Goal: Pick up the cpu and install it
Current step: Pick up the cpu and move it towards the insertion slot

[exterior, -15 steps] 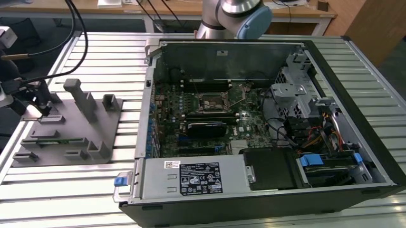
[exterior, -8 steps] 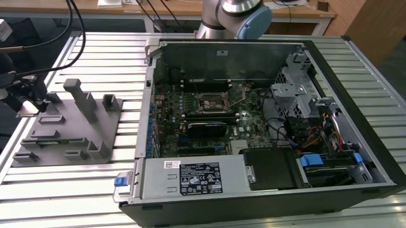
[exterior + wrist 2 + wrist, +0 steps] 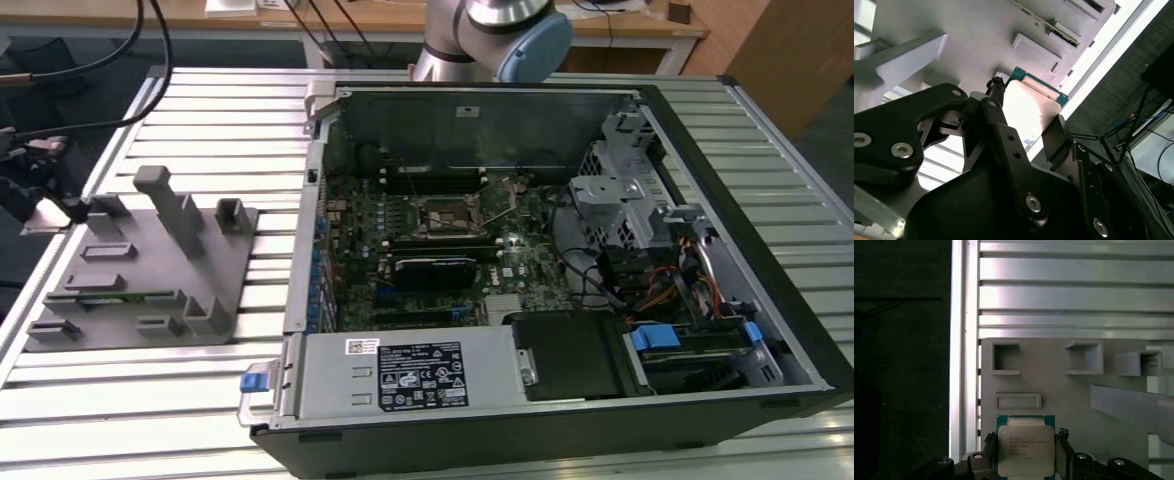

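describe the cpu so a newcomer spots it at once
On the exterior view's left of the open computer case lies a grey fixture plate. At its edge, black fingers grip the cpu: the only flat silvery square with a green rim among grey blocks.

- One cpu (image 3: 1025, 450), a small square chip with a silvery top.
- One gripper (image 3: 1025, 440), with two black fingers (image 3: 1054, 137).
- One robot arm (image 3: 501, 30).
- One open computer case (image 3: 534, 125), with one green motherboard (image 3: 527, 255) inside and one square socket frame (image 3: 447, 215) on it.
- One gray fixture block (image 3: 147, 300).
- One slatted metal table (image 3: 227, 100).
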`<state>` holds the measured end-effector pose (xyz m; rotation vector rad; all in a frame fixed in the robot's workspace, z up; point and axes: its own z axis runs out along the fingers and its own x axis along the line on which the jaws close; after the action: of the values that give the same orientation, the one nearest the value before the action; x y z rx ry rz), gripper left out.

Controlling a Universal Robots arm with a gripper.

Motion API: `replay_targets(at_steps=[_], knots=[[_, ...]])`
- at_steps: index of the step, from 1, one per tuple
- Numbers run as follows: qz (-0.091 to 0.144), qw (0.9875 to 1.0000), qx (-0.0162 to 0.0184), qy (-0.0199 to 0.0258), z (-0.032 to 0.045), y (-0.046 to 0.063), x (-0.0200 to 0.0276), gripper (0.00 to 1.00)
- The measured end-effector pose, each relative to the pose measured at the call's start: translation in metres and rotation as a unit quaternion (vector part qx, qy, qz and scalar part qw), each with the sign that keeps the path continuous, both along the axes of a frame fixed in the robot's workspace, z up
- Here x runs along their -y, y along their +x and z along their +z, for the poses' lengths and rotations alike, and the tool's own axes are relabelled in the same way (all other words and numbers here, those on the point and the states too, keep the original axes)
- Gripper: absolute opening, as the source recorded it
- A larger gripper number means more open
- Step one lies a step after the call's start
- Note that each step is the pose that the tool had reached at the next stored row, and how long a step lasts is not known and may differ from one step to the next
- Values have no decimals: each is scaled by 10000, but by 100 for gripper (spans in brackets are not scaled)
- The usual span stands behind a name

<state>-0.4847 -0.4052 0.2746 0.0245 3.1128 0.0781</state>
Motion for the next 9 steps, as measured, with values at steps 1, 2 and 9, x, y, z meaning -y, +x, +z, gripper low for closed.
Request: replay_targets(at_steps=[1, 2, 9], knots=[[0, 10000, 3, 0, 24, 0, 0, 55], [0, 10000, 6, 0, 52, 0, -1, 55], [0, 10000, 32, 0, 272, 0, -1, 55]])
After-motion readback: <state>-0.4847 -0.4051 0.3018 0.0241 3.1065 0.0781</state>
